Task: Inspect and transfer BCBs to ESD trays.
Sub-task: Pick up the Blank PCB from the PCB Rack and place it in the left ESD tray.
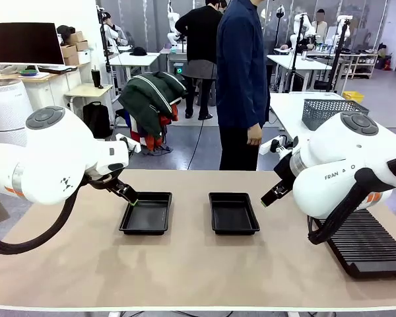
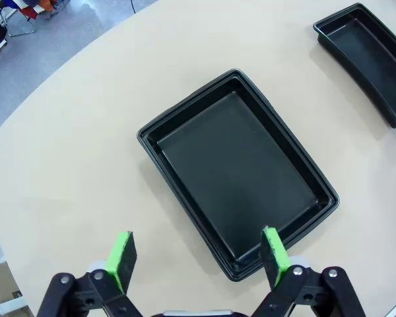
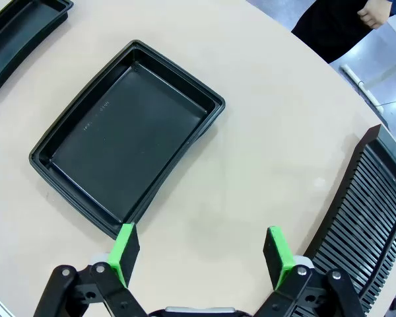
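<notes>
Ahead and right of the left pincer (image 2: 197,238), the far tray (image 2: 373,63) runs off the frame's edge. Right of the right pincer (image 3: 200,231), the rack (image 3: 373,211) (black, ribbed) is cropped at the border; ahead, a person (image 3: 327,30) is cut to a dark flank and a hand (image 3: 376,13).

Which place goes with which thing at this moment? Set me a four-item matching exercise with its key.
Things:
1. left ESD tray
2. right ESD tray
3. ribbed rack
4. mesh basket

Places:
A. on the white table farther back
B. nearest the open left end effector
C. at the shared table's right end, under the right arm
D. nearest the open right end effector

Pairs: 1-B, 2-D, 3-C, 4-A
</notes>
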`<state>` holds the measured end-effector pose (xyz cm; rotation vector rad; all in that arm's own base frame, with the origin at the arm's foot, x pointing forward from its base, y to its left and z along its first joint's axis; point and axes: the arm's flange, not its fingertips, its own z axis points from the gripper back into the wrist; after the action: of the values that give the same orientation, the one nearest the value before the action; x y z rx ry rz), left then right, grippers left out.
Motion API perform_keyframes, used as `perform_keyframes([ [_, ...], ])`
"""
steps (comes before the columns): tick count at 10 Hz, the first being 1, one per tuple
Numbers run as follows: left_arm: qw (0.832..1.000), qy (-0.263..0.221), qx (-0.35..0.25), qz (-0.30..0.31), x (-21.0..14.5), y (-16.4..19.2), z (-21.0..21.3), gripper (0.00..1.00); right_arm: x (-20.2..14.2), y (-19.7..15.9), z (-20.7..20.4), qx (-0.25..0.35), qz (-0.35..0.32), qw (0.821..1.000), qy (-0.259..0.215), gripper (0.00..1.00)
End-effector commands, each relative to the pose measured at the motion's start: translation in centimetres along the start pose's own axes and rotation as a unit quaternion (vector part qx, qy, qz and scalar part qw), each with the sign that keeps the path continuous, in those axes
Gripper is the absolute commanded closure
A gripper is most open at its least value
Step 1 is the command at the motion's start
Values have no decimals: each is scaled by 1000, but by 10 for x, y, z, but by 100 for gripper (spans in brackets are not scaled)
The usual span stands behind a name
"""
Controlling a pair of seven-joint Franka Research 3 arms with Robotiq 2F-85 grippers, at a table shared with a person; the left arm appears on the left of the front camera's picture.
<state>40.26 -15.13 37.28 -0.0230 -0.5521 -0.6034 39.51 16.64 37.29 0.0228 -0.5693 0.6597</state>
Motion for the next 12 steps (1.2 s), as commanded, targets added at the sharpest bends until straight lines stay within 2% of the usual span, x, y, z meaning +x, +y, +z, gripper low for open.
perform_keyframes([
  [1,1000,0,0,0,0,0,0,0,0,0,0,0,0,1000,0,0],
  [5,1000,0,0,0,0,0,0,0,0,0,0,0,0,1000,0,0],
  [6,999,14,-26,23,10,7,30,0,12,-5,38,35,-28,999,-11,0],
  [7,999,13,-31,37,19,15,57,0,25,-10,66,45,-34,998,-9,0],
  [8,997,35,-49,39,24,23,83,0,32,-8,88,76,-50,996,-1,0],
  [10,990,57,-97,84,47,28,118,0,49,-36,141,131,-74,988,35,0],
  [12,988,54,-101,106,63,44,151,0,60,-54,184,161,-107,980,47,0],
])
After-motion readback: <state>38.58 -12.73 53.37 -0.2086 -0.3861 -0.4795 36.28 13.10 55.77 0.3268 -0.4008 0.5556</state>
